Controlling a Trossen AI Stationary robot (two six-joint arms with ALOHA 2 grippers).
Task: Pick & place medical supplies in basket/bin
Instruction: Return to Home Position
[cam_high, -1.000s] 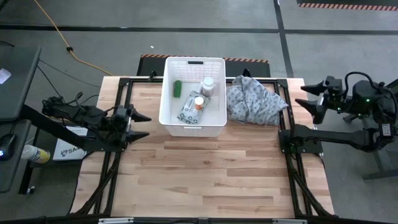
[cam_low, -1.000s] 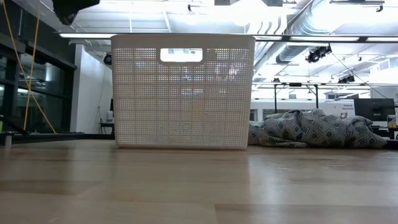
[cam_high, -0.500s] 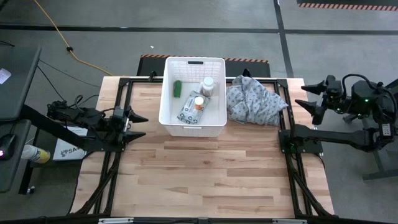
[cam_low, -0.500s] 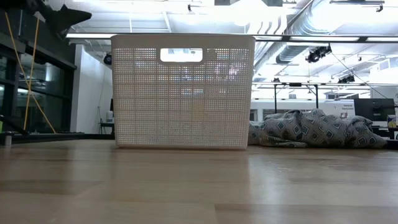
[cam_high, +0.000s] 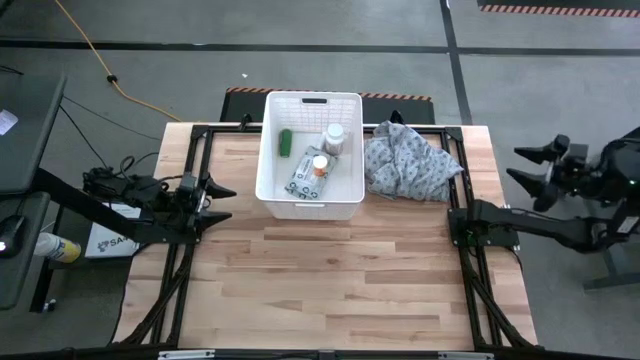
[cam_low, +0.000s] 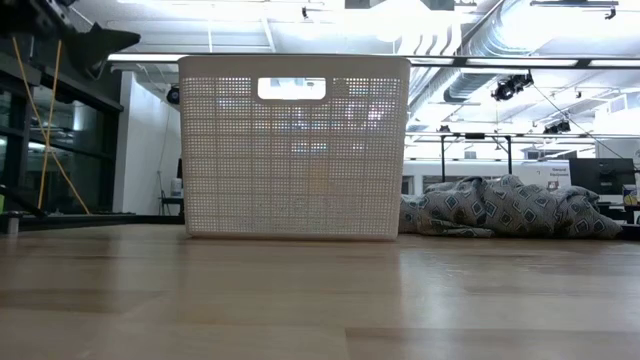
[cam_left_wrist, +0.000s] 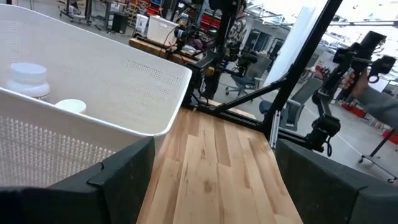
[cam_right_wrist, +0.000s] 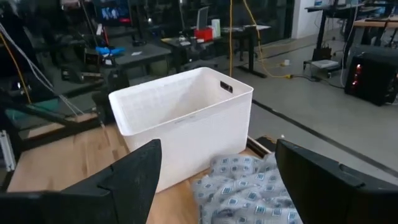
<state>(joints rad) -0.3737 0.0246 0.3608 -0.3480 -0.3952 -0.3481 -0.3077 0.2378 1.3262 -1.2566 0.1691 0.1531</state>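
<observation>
White plastic bin (cam_high: 308, 209) at the far middle of the table (cam_high: 330, 285), with the grey cloth (cam_high: 408, 162) touching its right wall. Every supply that shows lies inside the bin: green cylinder (cam_high: 285, 142) at the far left, white bottle (cam_high: 334, 138) at the far right, wipes packet (cam_high: 299, 180) flat on the floor nearer the front, and a smaller bottle (cam_high: 320, 165) on or just against the packet.

Left end effector (cam_high: 222, 202) hovers at the table's left edge, well apart from the bin, fingers spread wide and holding nothing. Right end effector (cam_high: 514, 162) hangs beyond the table's right edge, likewise wide and empty.

Handling, as judged:
- **Packet:** light, soft and probably slick. Pinch it across a short edge rather than the flat face.
- **Bottles:** light, rigid, smooth and round. Close on the body below the cap, square to the axis.
- **Cylinder:** stiff and apt to roll. Take it at mid-length.
- **Bin:** light, stiff lattice. A knock could shift it.

Placing looks complete.
</observation>
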